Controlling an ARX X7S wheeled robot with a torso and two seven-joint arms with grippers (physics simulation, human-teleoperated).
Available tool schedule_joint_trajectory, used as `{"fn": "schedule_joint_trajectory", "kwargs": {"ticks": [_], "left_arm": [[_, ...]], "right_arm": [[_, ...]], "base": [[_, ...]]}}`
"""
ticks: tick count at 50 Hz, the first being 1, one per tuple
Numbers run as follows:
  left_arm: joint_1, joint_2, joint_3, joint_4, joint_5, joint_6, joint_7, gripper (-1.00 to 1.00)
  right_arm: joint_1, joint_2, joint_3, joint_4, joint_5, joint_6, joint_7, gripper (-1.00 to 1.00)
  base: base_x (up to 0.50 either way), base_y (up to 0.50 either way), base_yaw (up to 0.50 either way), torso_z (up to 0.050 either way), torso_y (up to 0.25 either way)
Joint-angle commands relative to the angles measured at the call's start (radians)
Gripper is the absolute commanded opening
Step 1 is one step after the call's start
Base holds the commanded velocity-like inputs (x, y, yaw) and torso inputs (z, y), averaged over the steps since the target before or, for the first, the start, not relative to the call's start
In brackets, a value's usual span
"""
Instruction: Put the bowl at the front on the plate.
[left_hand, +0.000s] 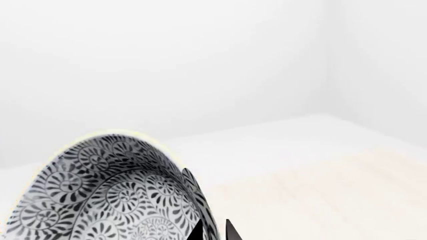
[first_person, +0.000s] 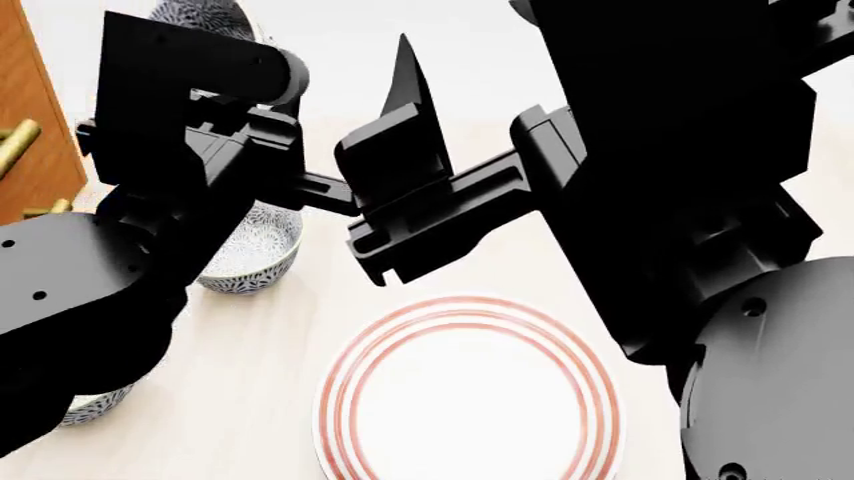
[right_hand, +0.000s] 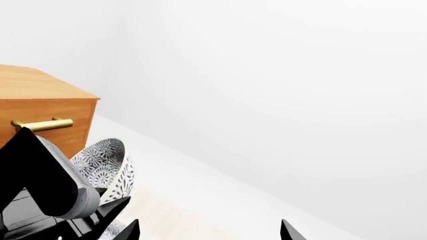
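Frankly, we find no brand, label or writing anywhere. Our left arm reaches across the left of the scene and holds the bowl (left_hand: 113, 195) up off the table (first_person: 254, 390), tipped on edge; in the head view its patterned rim (first_person: 200, 15) peeks above the arm at far left. The left gripper (left_hand: 213, 231) has its claw clamped on the bowl's rim, one tip inside, one outside. Our right arm crosses the middle, high over the plate (first_person: 470, 395), which lies flat at near centre. The right gripper (right_hand: 207, 235) has its tips well apart around nothing. Two more bowls sit on the table at left: a second bowl (first_person: 251, 255) and, nearer, a third bowl (first_person: 91, 405). A wooden cabinet (right_hand: 40, 107) with brass handles stands far left.
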Motion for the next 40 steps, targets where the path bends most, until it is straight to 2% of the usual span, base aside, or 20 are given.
{"fn": "schedule_joint_trajectory", "kwargs": {"ticks": [1, 19, 40], "left_arm": [[-0.02, 0.037, 0.044, -0.086, 0.072, 0.051, 0.044, -1.0], [-0.028, 0.092, 0.122, -0.195, 0.154, 0.106, 0.091, -1.0], [-0.009, 0.18, 0.191, -0.293, 0.209, 0.15, 0.084, -1.0]], "right_arm": [[0.003, -0.004, -0.003, 0.001, -0.015, 0.0, -0.017, 1.0], [0.038, -0.013, -0.007, 0.013, -0.014, 0.008, -0.029, 1.0], [0.071, -0.021, -0.021, 0.027, 0.005, 0.021, -0.021, 1.0]], "base": [[0.0, 0.0, 0.0, 0.0, 0.0], [0.0, 0.0, 0.0, 0.0, 0.001], [0.0, 0.0, 0.0, 0.0, 0.0]]}}
